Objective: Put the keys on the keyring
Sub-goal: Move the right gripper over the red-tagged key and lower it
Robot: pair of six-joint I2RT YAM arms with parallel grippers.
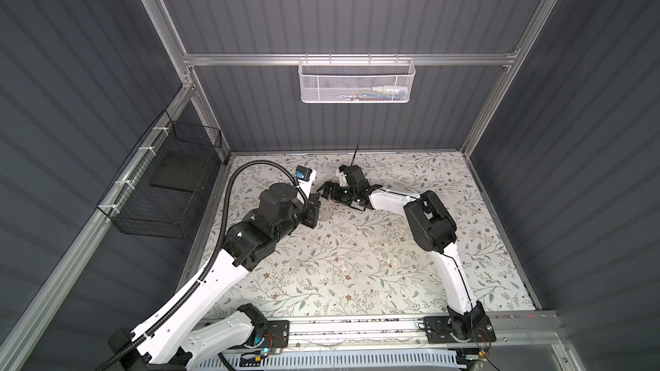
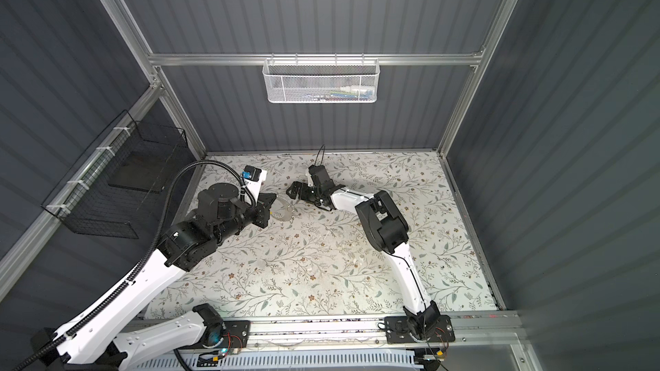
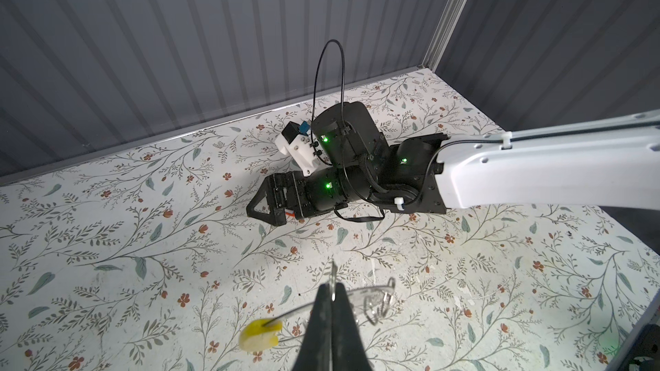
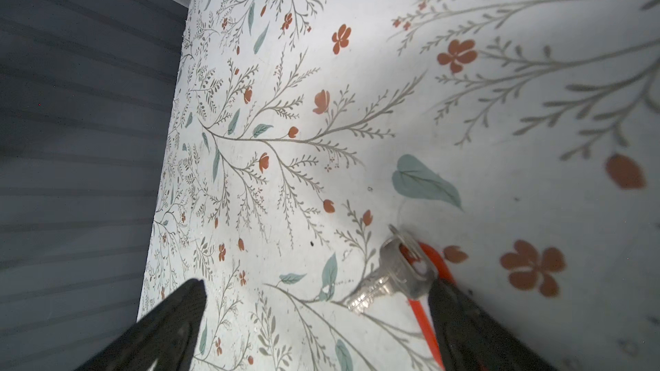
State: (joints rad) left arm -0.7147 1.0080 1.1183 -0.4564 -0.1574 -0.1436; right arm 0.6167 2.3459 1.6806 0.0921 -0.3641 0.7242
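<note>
My left gripper (image 3: 333, 289) is shut on the keyring (image 3: 291, 313), a thin grey hoop held edge-on high above the floral table. Its yellow section (image 3: 258, 335) sticks out to one side, and a small cluster of silvery loops (image 3: 376, 302) hangs on the other. In both top views the hoop (image 2: 285, 219) sits between the two grippers at the back left. My right gripper (image 4: 319, 287) is open and low over the table. The keys (image 4: 389, 276), silvery metal on a red tag (image 4: 423, 310), lie flat between its jaws, right against one finger (image 4: 464, 315).
A white mesh basket (image 1: 357, 82) hangs on the back rail and a black wire basket (image 1: 160, 187) on the left wall. The back wall's edge (image 3: 250, 115) runs close behind the right gripper (image 1: 323, 190). Both arms angle in from the front rail (image 1: 357, 330).
</note>
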